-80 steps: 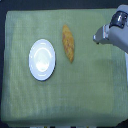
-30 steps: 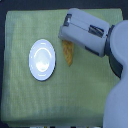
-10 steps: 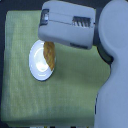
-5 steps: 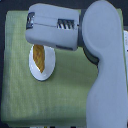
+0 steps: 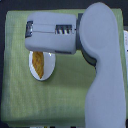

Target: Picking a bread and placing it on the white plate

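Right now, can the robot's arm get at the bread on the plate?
Probably yes. The arm hangs right over the plate, where the bread lies. Nothing seems between them, though its tool is hidden.

Grey arm (image 5: 102, 70) outstretched, tool hidden

Crusty golden bread (image 5: 38, 64) on glossy white plate (image 5: 46, 77), matt green cloth (image 5: 20, 95) beneath

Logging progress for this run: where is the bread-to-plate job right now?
Looks nearly done: the golden-brown elongated bread lies over the round white plate on the green cloth, no longer beside it. In hand: the grey arm hangs directly above, hiding the gripper, so release can't be confirmed. Left: confirm the jaws have let go, then clear the arm away.
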You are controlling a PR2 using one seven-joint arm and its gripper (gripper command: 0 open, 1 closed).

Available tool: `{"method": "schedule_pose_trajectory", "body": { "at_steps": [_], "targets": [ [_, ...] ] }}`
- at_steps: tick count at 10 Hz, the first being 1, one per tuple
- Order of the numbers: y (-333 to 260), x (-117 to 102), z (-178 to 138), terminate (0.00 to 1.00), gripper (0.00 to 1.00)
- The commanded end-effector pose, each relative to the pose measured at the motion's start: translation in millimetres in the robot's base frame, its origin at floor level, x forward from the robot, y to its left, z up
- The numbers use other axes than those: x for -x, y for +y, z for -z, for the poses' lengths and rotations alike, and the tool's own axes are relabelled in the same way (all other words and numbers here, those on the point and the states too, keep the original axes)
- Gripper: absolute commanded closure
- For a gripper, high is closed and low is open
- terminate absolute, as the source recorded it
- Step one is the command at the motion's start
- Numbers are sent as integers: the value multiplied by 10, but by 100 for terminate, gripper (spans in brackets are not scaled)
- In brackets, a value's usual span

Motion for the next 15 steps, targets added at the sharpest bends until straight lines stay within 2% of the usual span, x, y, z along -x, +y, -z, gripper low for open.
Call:
{"method": "schedule_pose_trajectory", "body": {
  "at_steps": [1,2,3,10,15],
  "targets": [
    [-59,-24,62,0,100],
    [-94,14,92,0,100],
    [-73,25,96,0,0],
    [-39,35,81,0,0],
    [-1,133,120,0,0]
  ]
}}
